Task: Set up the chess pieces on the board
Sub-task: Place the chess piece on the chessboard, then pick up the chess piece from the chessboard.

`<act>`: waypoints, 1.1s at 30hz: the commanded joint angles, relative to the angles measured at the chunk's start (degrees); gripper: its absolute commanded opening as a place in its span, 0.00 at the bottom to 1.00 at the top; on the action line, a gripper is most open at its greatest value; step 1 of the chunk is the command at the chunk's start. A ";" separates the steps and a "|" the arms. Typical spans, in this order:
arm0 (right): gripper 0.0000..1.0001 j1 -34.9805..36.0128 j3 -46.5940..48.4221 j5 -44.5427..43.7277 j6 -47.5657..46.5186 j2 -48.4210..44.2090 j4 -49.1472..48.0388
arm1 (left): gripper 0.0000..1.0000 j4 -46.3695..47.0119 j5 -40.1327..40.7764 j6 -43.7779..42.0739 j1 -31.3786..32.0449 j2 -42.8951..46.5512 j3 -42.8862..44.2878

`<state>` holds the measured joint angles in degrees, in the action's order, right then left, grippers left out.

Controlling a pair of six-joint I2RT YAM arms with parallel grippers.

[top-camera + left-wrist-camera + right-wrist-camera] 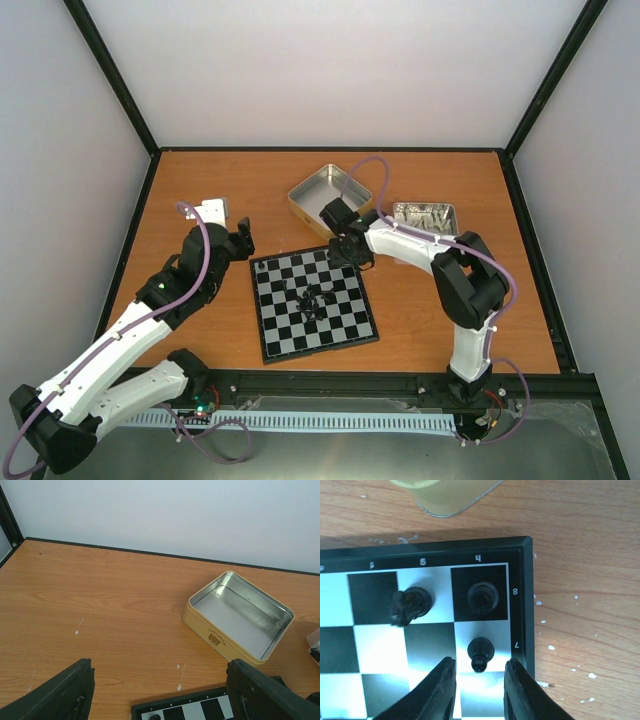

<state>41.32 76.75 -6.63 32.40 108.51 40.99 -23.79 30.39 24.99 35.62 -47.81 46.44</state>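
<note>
- Right jaws stood apart, a black pawn (481, 652) upright just beyond their tips, lower centre of the wrist view, by the board (521, 605)'s right rim.
- Lifting straight off looked safest, lest a jaw tip it.
- Left jaws gaped, empty.

Your top view high behind, left wrist high facing the tin (239, 616), right wrist close over the board (470, 547) all share.
</note>
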 commanded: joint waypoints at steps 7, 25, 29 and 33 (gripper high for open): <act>0.34 3.05 -6.31 4.83 -0.36 -11.00 -1.00 | 0.73 1.10 0.11 -0.56 -0.46 0.52 0.32; 0.31 17.05 -7.29 7.31 2.95 -7.29 -1.35 | 0.73 0.78 0.39 -0.47 -0.46 1.47 0.07; 0.29 17.97 -5.66 7.50 1.97 -5.51 -1.14 | 0.73 0.67 0.48 -0.47 -0.46 1.62 0.06; 0.28 18.17 -4.49 7.24 2.20 -3.75 -0.48 | 0.73 0.65 0.60 -0.47 -0.46 1.75 0.07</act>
<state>58.70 70.04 0.93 34.87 103.15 40.14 -23.79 30.41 24.99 35.62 -46.96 46.28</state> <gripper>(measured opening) 0.287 0.735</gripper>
